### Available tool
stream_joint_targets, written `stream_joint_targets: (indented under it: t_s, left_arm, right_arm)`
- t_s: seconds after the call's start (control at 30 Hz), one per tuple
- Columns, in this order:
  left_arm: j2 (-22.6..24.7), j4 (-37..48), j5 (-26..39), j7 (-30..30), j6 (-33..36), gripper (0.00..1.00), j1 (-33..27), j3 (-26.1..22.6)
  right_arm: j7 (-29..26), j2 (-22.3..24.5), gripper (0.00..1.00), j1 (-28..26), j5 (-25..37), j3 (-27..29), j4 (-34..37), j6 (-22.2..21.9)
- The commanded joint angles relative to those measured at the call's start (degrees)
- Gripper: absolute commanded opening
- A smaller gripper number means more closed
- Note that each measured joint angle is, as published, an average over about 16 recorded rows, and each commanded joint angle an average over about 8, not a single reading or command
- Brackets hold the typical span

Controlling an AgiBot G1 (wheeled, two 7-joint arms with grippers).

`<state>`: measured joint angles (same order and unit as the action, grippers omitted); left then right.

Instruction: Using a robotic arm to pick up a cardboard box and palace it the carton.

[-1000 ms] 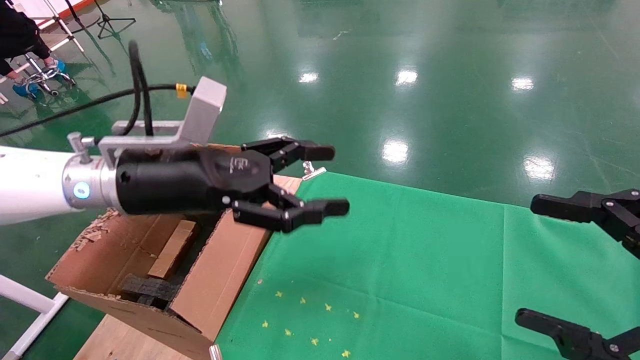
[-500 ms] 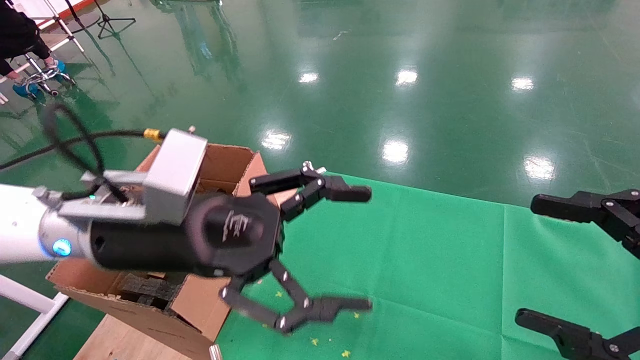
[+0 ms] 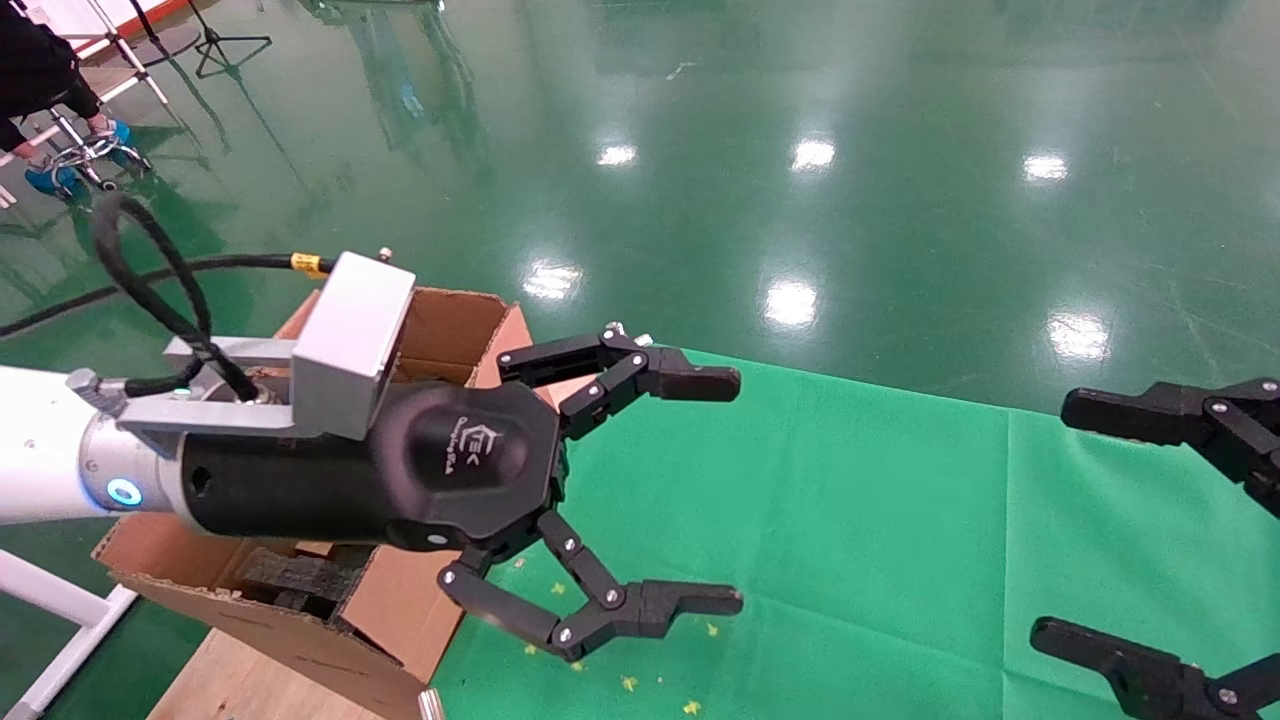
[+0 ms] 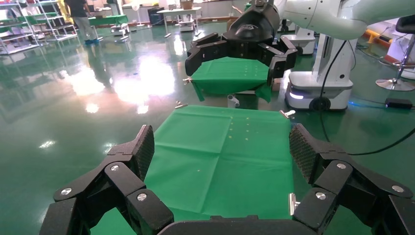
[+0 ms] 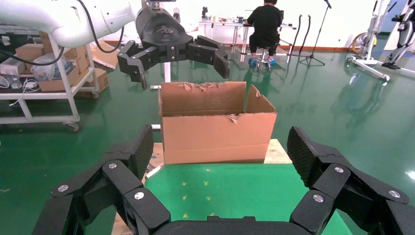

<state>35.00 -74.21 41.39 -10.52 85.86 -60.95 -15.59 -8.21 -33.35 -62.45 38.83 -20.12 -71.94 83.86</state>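
Note:
The large brown carton (image 3: 440,325) stands at the left end of the green table, with black foam blocks (image 3: 290,578) inside. It also shows in the right wrist view (image 5: 215,129). The small cardboard box is hidden; my left arm covers most of the carton's inside. My left gripper (image 3: 738,490) is open wide and empty. It hangs over the table's left part, just right of the carton. The left wrist view shows only green cloth between its fingers (image 4: 222,147). My right gripper (image 3: 1065,525) is open and empty at the table's right end, and in its own view (image 5: 220,147) it faces the carton.
The green cloth (image 3: 850,500) covers the table and has small yellow marks near the front. A wooden board (image 3: 230,690) lies under the carton. Metal clips (image 3: 625,338) hold the cloth's far left corner. A person (image 3: 40,60) sits far back left on the green floor.
My left gripper has swung from above the carton to the right over the table's left part. It has turned and stayed wide open. The right arm has not moved.

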Motion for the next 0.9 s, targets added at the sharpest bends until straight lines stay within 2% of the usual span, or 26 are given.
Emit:
stream_joint_targets:
  t_s: [0.03, 0.9]
  left_arm:
    - [0.0, 0.17, 0.11, -0.08, -0.04, 1.0, -0.15, -0.11]
    - [0.02, 0.8, 0.51, -0.35, -0.2, 1.0, -0.71, -0.51]
  right_arm:
    - [0.0, 0.0, 1.0, 0.0, 0.0, 0.0, 0.0, 0.0]
    - [0.0, 0.0, 1.0, 0.0, 0.0, 0.0, 0.0, 0.0]
